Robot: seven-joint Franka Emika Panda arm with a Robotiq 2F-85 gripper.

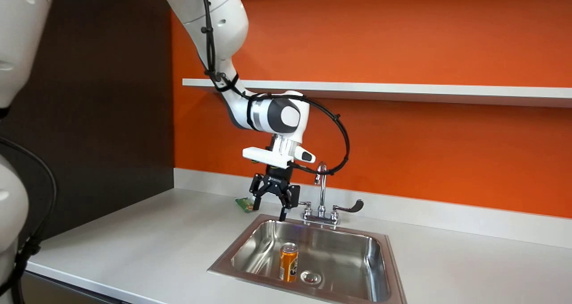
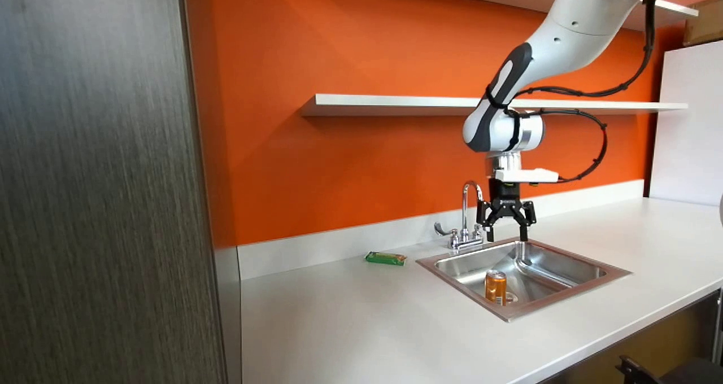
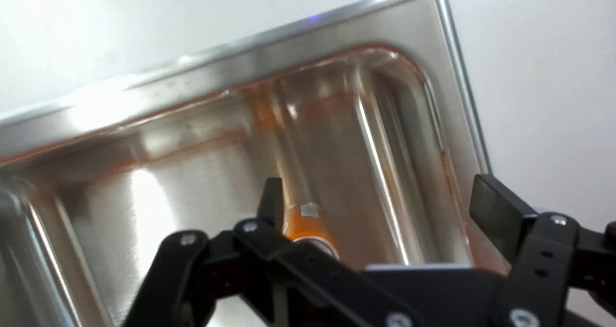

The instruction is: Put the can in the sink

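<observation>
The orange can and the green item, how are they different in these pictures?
The can stands upright, while the green item lies down. The can is inside the sink; the green item is outside it, on the counter. The can is cylindrical with a pale silvery top, whereas the green item looks flat and longish. They share this: neither is held by the gripper.

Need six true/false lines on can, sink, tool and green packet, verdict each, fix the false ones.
1. The can is in the sink, beside the drain. True.
2. The can lies on its side. False: it stands upright.
3. The tool is open. True.
4. The green packet lies on the counter. True.
5. The tool holds the can. False: it is clear of the can.
6. The green packet touches the can. False: it lies apart, outside the sink.
</observation>
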